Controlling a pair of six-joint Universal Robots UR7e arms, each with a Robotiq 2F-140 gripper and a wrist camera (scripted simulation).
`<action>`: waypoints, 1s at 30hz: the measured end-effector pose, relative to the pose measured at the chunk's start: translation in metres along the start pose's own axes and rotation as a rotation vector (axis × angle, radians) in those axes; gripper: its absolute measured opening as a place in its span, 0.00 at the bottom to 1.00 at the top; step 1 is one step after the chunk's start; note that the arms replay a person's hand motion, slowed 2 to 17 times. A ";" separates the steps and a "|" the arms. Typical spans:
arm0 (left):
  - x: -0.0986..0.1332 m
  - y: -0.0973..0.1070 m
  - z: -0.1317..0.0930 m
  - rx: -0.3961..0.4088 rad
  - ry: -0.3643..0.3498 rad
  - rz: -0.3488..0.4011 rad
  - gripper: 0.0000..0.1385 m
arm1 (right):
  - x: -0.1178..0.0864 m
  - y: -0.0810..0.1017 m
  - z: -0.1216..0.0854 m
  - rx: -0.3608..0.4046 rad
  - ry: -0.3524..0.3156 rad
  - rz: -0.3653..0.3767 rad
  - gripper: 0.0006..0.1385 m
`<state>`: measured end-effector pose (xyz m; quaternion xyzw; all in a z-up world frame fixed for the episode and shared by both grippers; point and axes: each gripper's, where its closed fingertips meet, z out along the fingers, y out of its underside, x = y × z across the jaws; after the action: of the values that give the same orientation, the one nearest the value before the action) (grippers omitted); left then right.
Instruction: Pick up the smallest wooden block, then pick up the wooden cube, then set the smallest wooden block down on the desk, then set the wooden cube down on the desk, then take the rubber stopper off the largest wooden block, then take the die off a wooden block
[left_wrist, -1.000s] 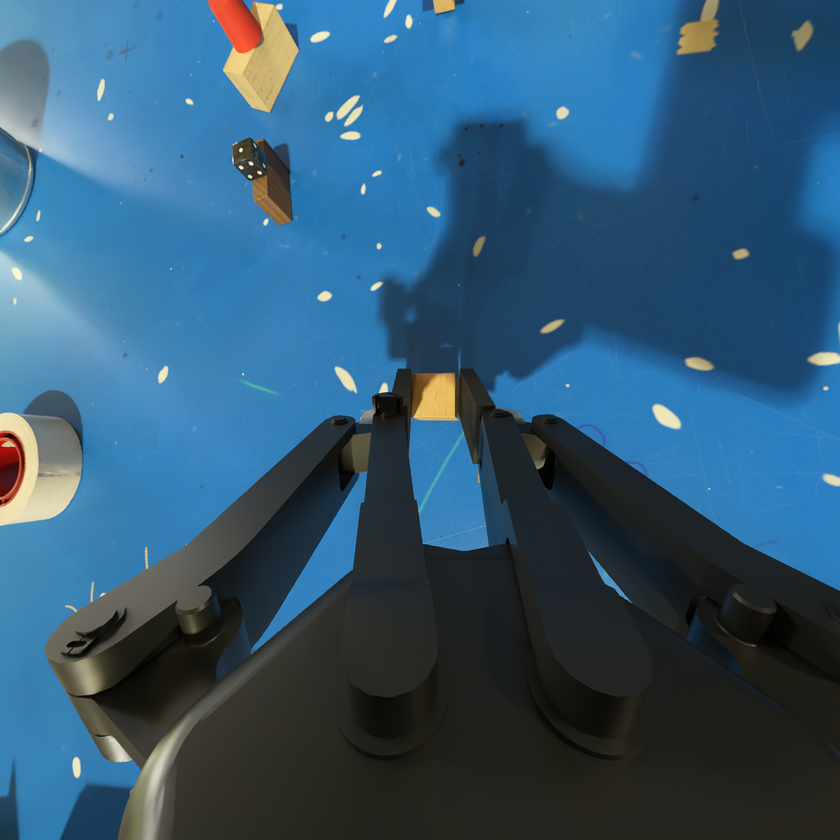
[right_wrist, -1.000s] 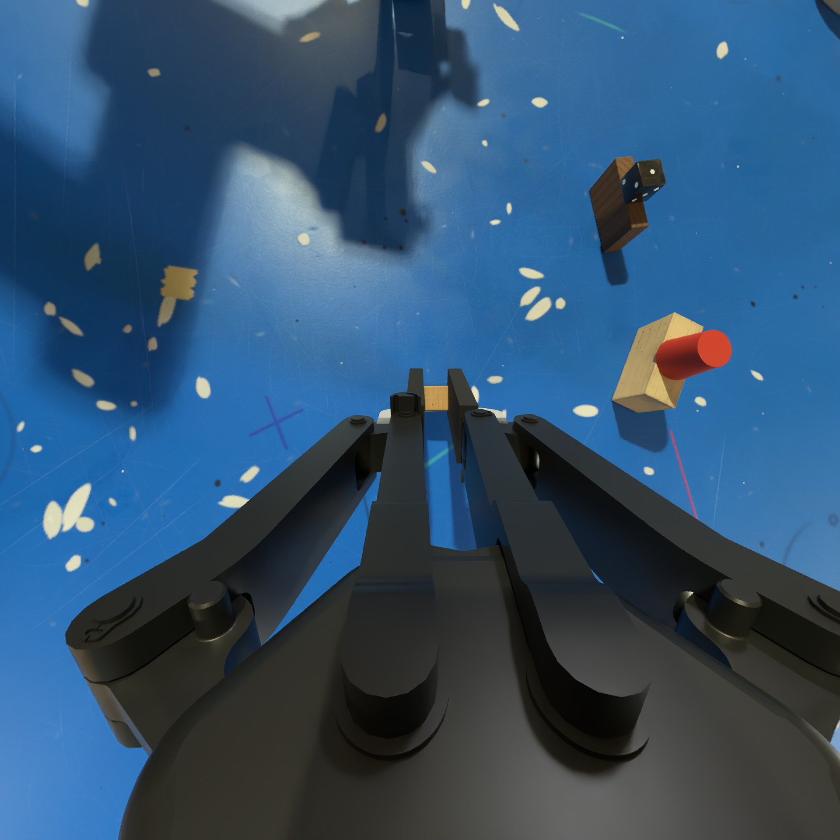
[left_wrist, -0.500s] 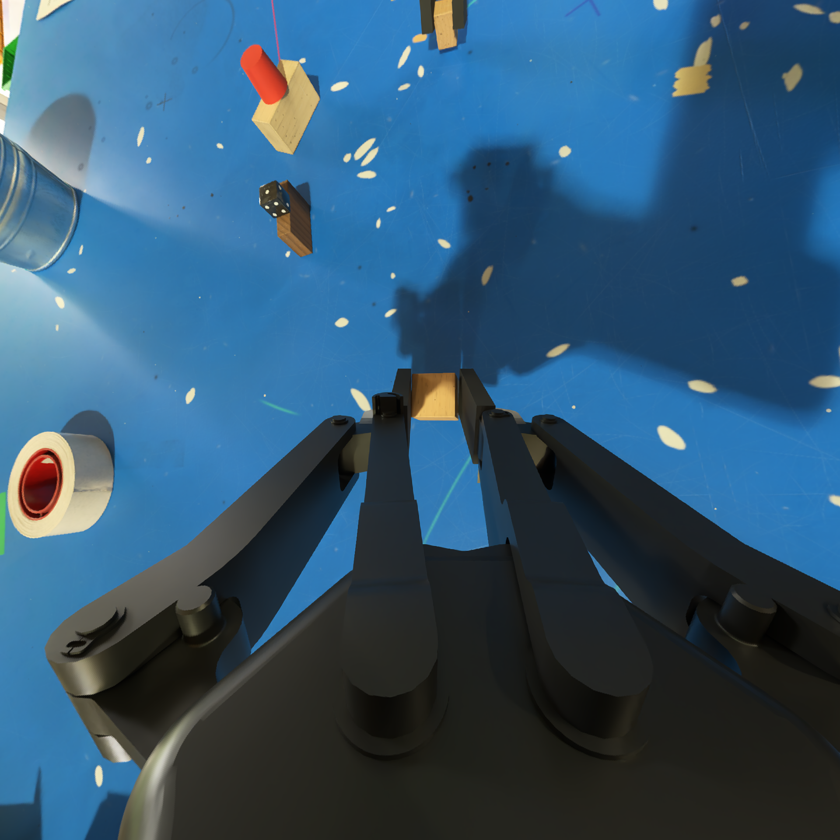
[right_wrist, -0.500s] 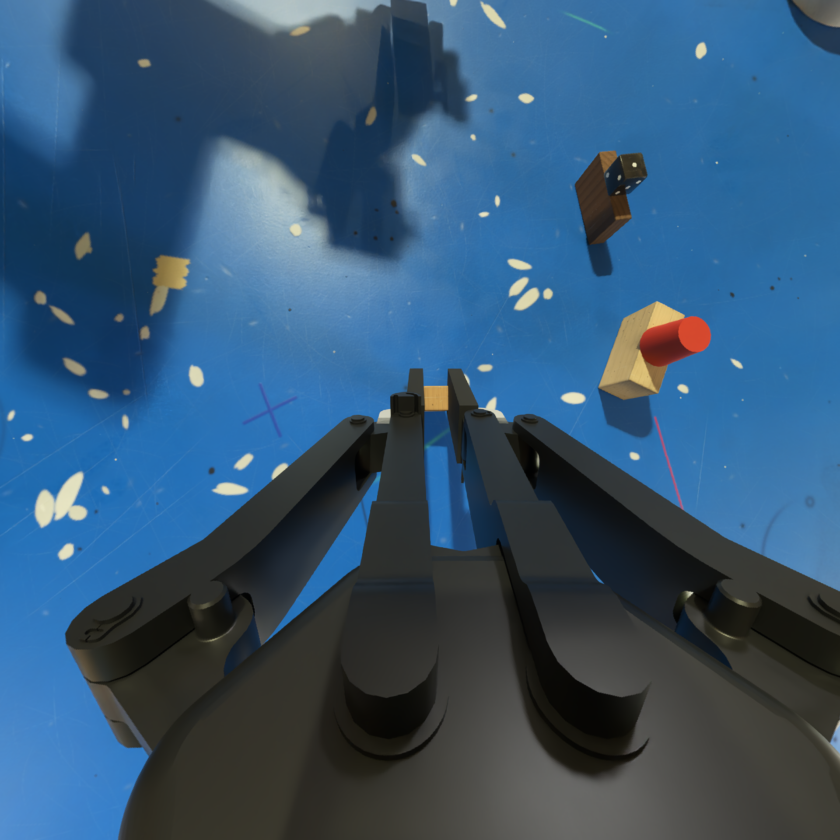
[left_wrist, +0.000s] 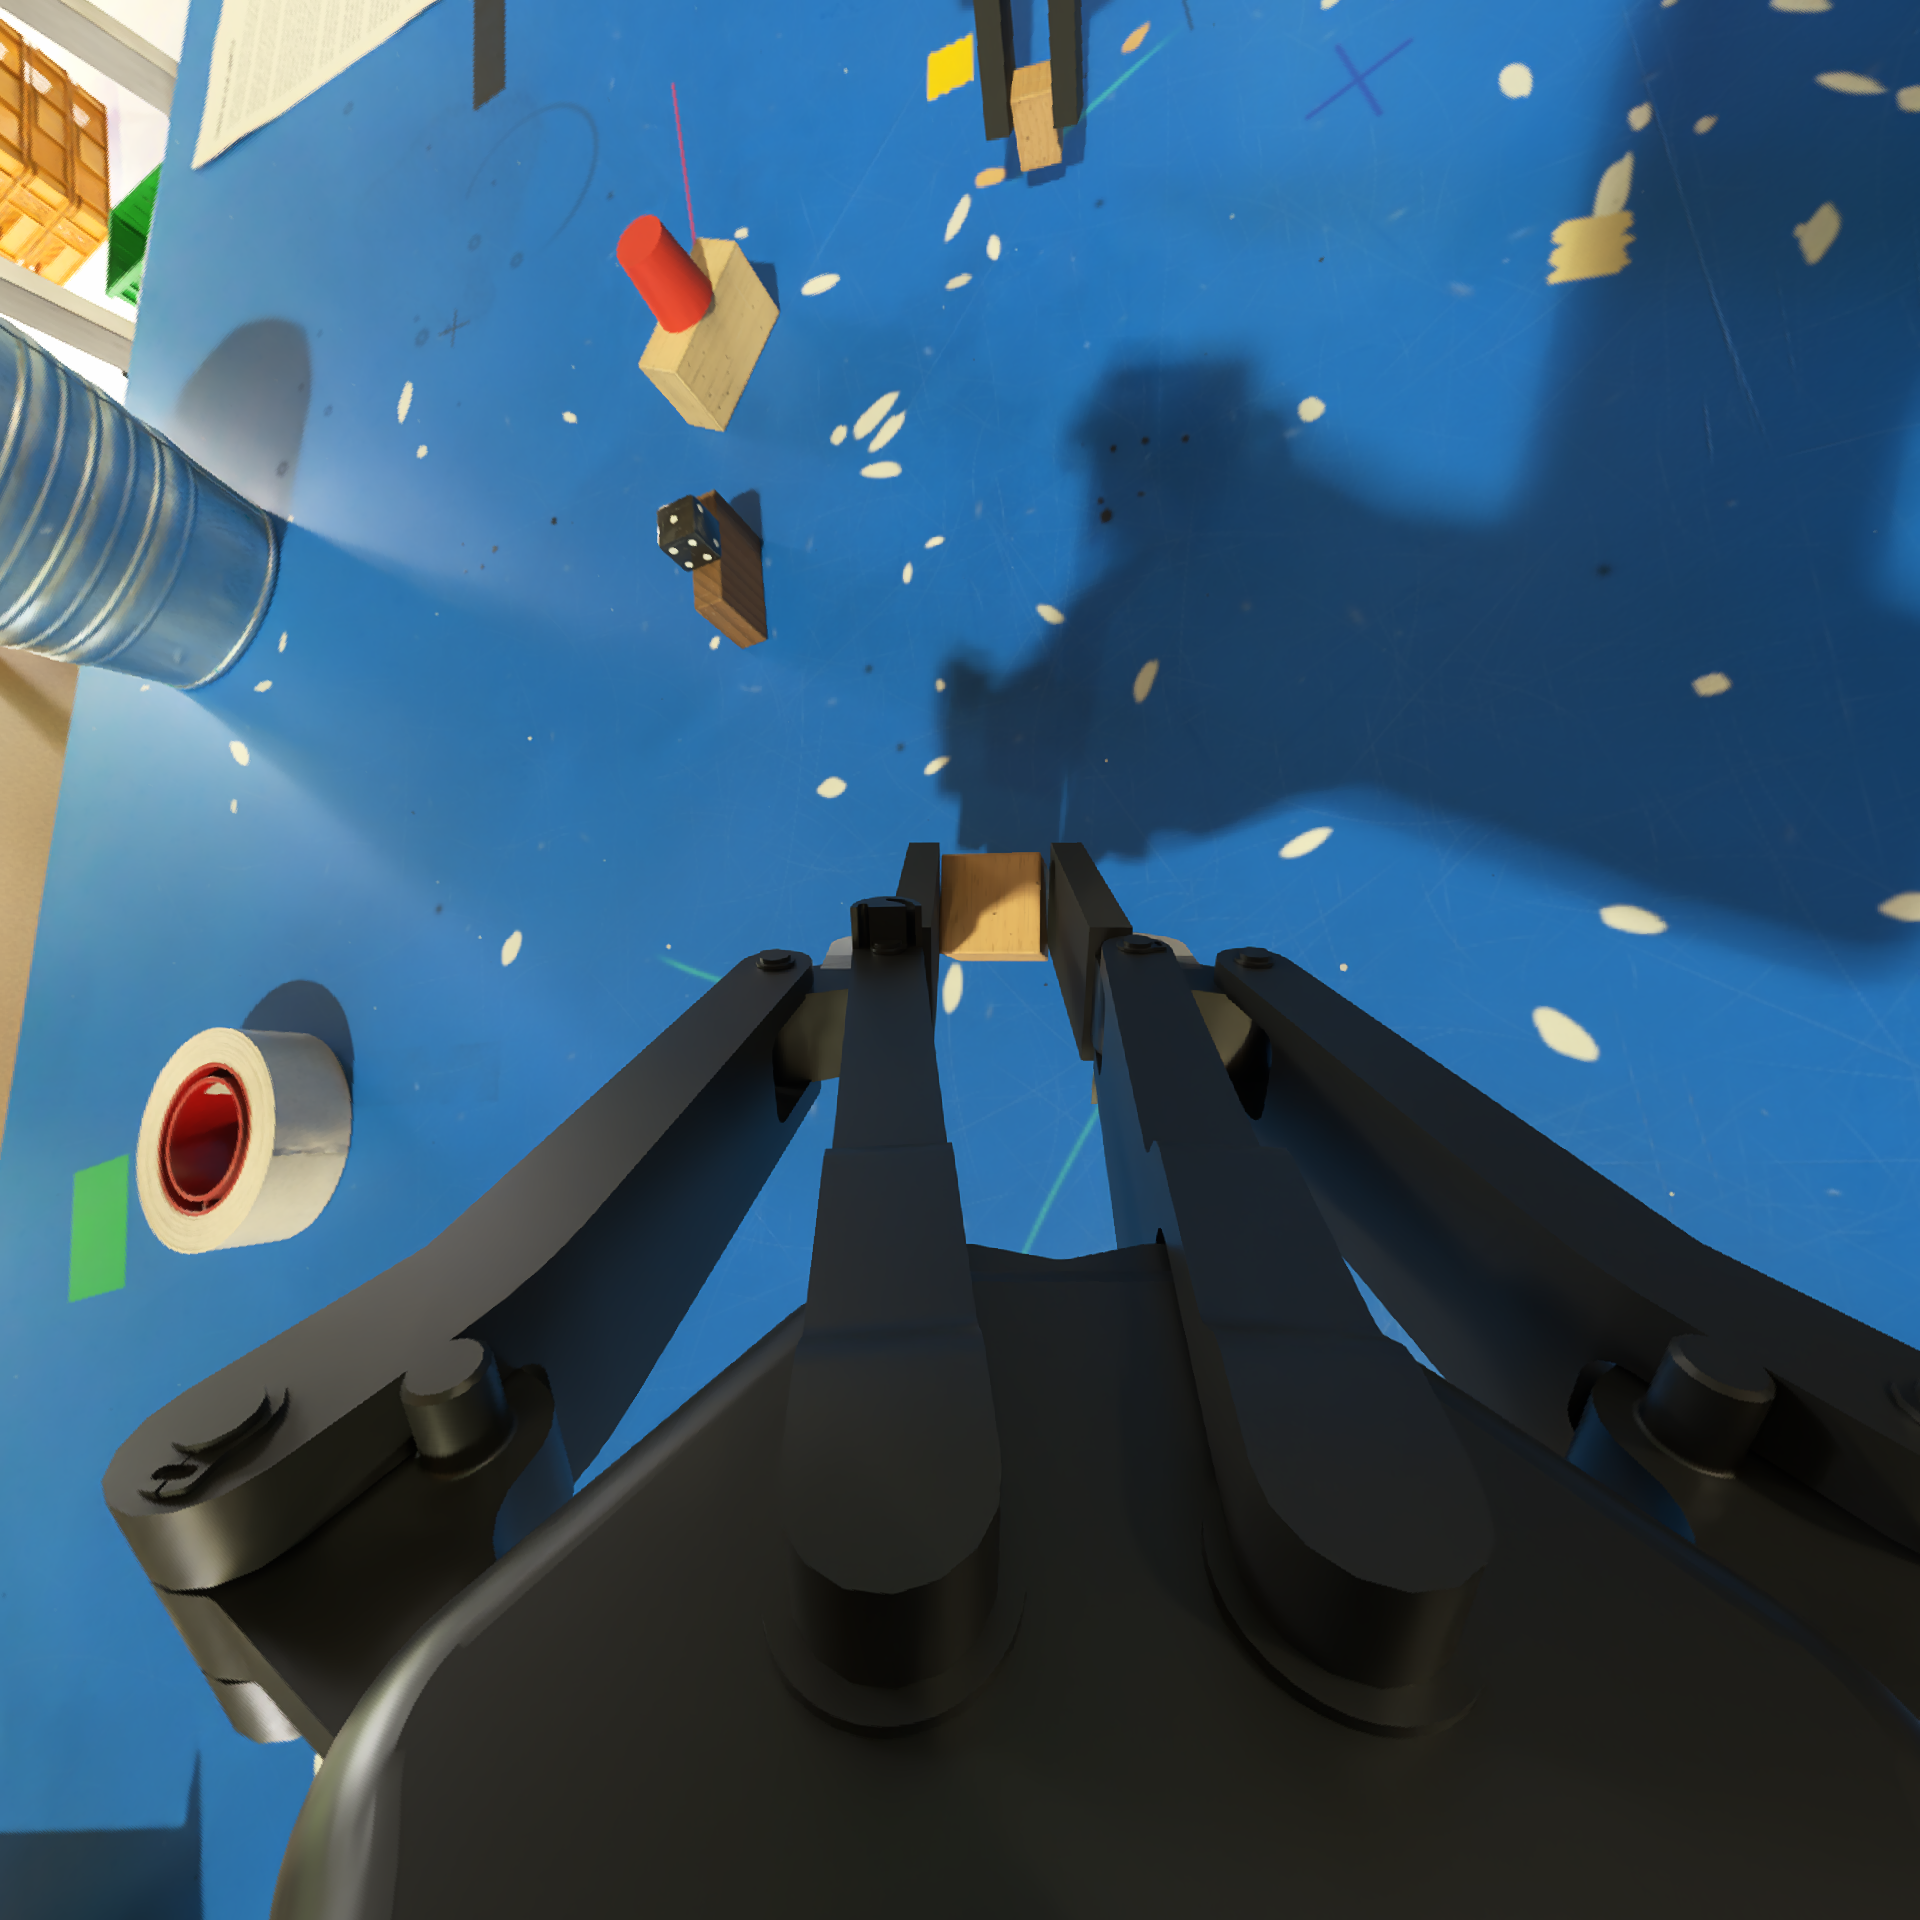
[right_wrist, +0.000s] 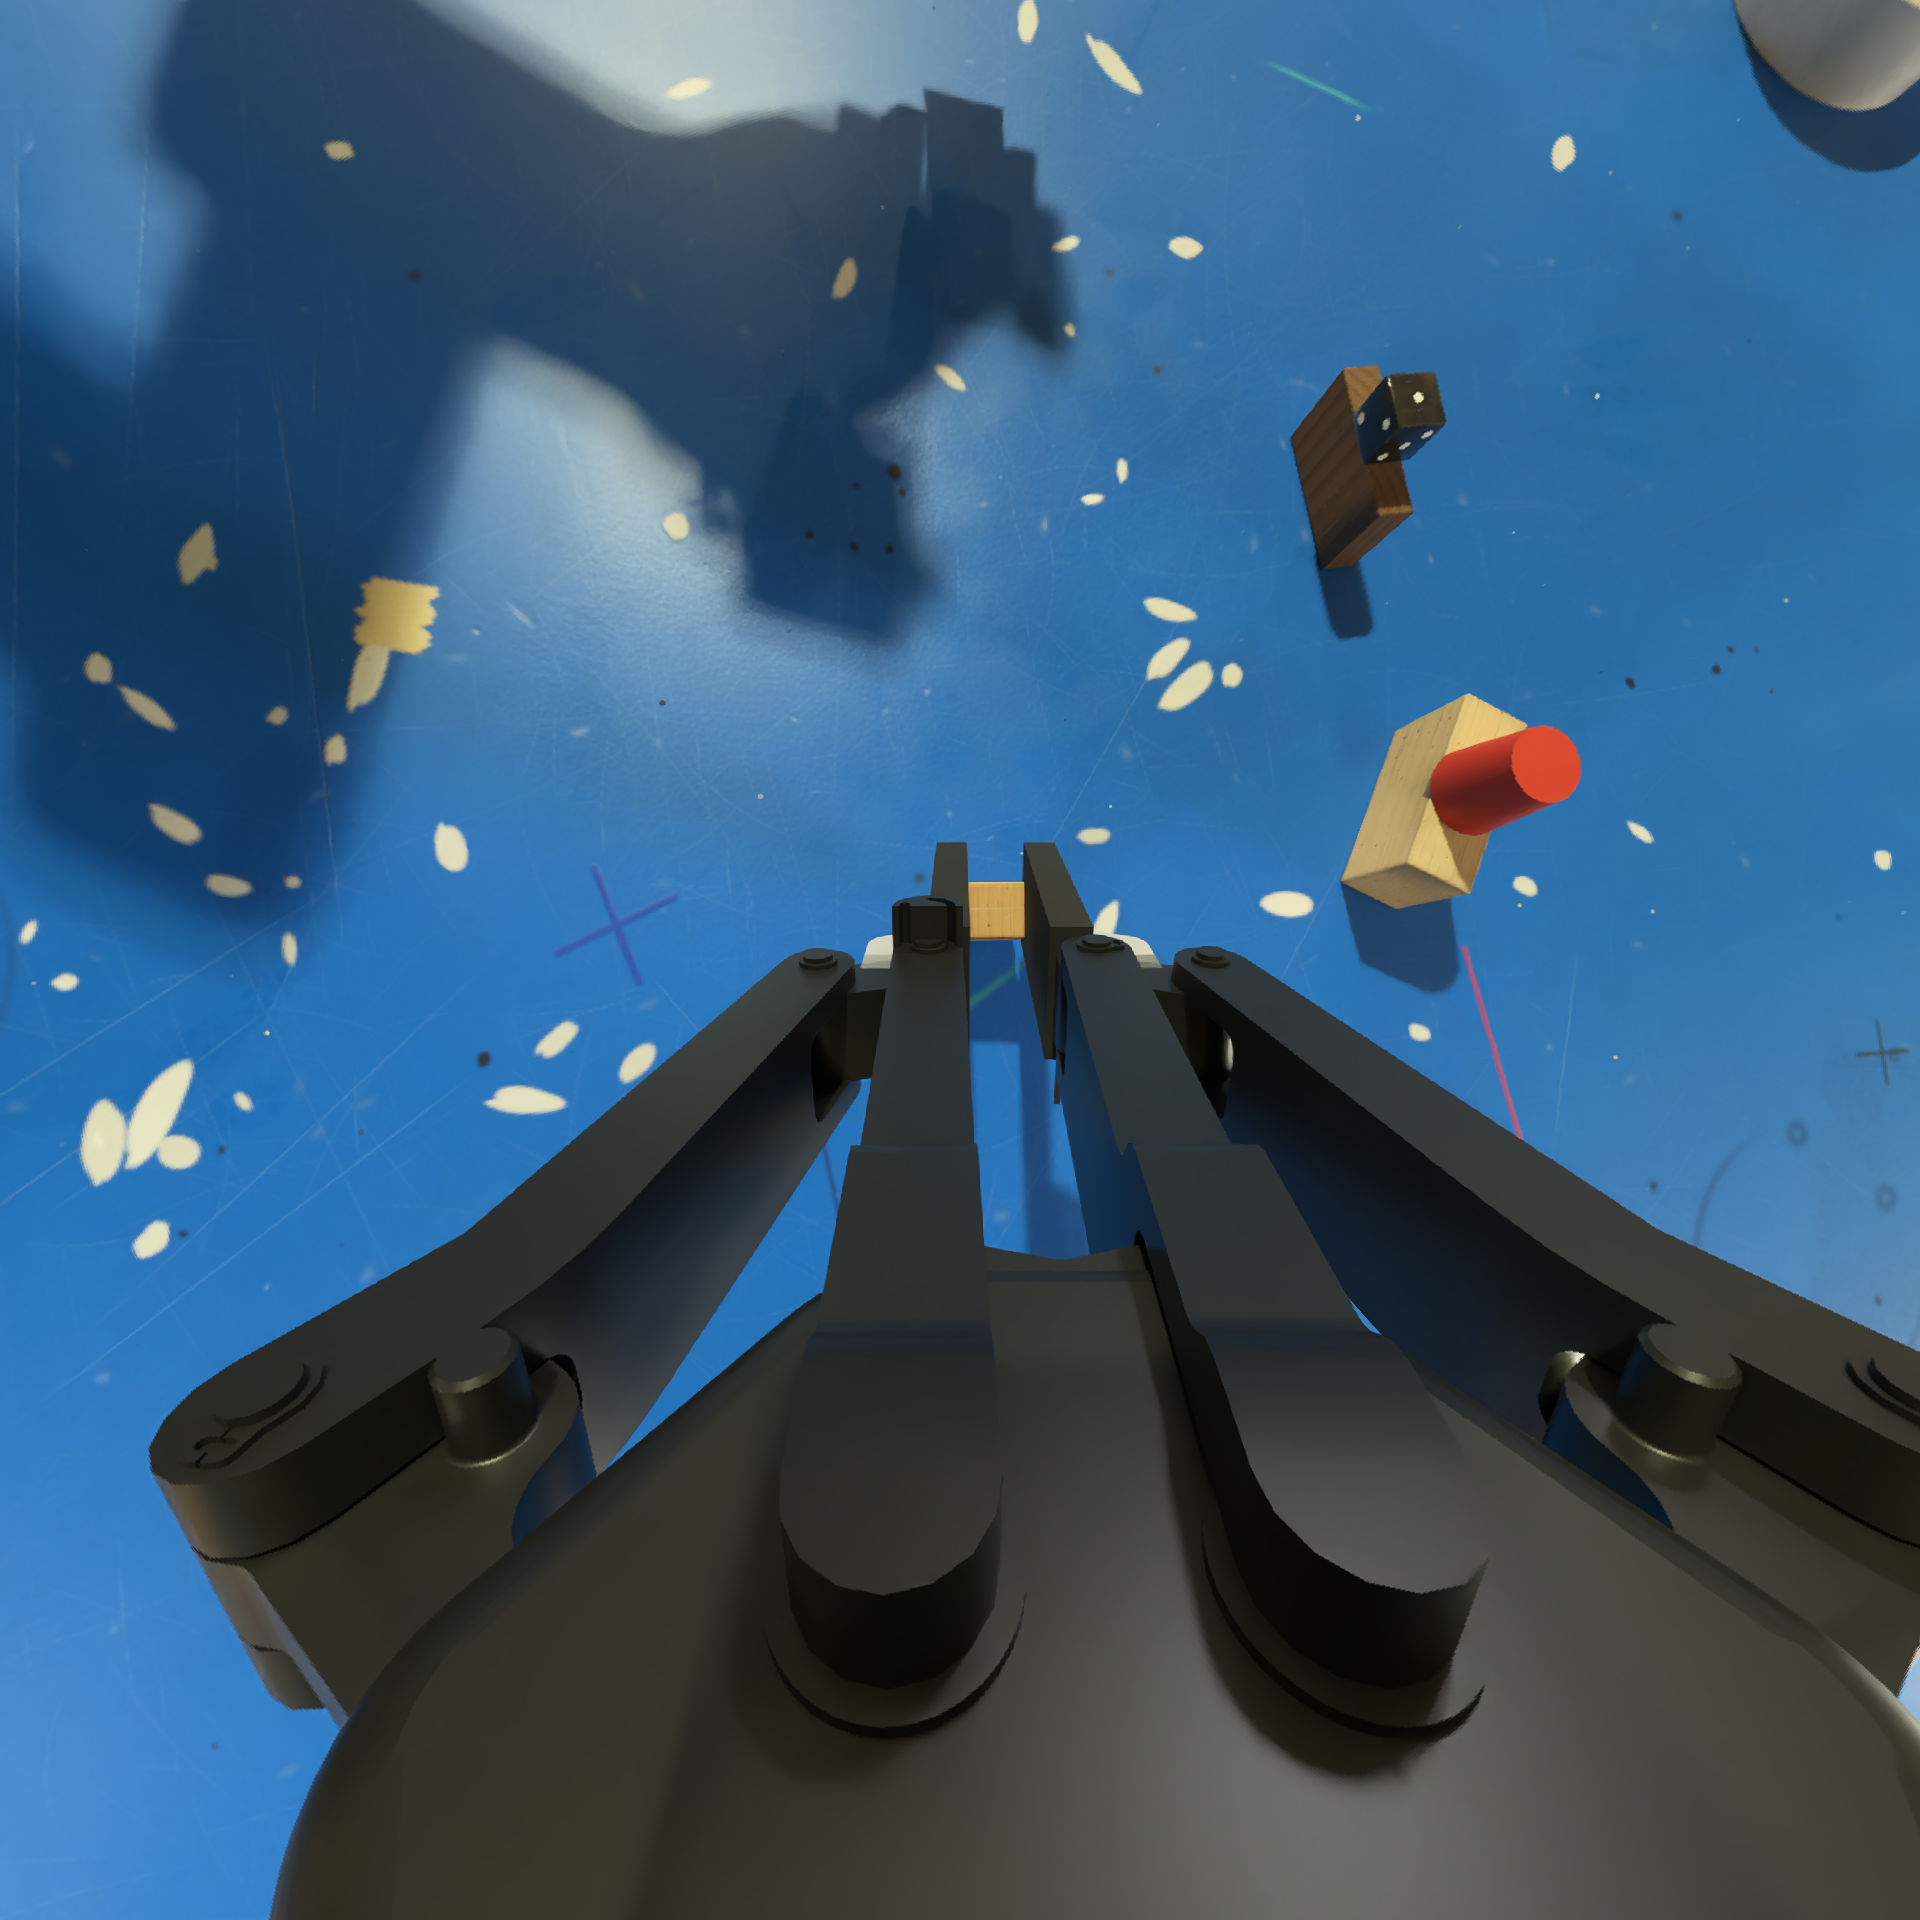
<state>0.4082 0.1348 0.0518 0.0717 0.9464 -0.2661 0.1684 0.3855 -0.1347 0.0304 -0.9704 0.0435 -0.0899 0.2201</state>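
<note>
Well to the left of the left gripper's (left_wrist: 994, 871) fingers, a roll of tape (left_wrist: 244, 1138) and a metal can (left_wrist: 114, 540) are seen on the blue desk (left_wrist: 1403, 1091). Ahead and to the left of the fingertips, the die (left_wrist: 688, 532) is found on a dark wooden block (left_wrist: 736, 587). Beyond it, the rubber stopper (left_wrist: 663, 272) is stood on the largest wooden block (left_wrist: 717, 338).

Between the fingertips the wooden cube (left_wrist: 990, 906) is pinched, with the pads pressed flat on two opposite faces and the cube raised clear of the desk. No long axis is shown by it; its faces are squared to the fingers.

In the right wrist view, the smallest wooden block (right_wrist: 995, 909) is clamped between the nearly closed fingers of the right gripper (right_wrist: 995, 875), also clear of the desk. From the left wrist view its long axis is judged to run along the fingers — pointing down toward the desk. To the right of these fingers the stopper and the die are seen, well apart from them.

Both held pieces are judged light, stiff and fairly smooth, so a flat-face pinch is suited to them. A narrow piece held near one end may be expected to pivot or topple on release — it should be lowered until its end touches the desk. The stopper is judged softer and grippier, best taken across its round side.
</note>
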 end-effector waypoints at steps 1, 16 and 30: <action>-0.001 -0.001 -0.001 0.003 -0.003 0.002 0.20 | 0.000 -0.001 -0.001 0.004 0.002 -0.001 0.10; -0.016 -0.019 -0.013 0.039 -0.046 0.030 0.20 | 0.009 -0.006 -0.020 0.042 0.041 -0.006 0.10; -0.032 -0.037 -0.025 0.080 -0.078 0.055 0.20 | 0.018 -0.006 -0.034 0.055 0.076 -0.006 0.10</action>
<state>0.4226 0.1150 0.1009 0.0942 0.9254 -0.3017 0.2092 0.3969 -0.1464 0.0663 -0.9599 0.0467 -0.1287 0.2446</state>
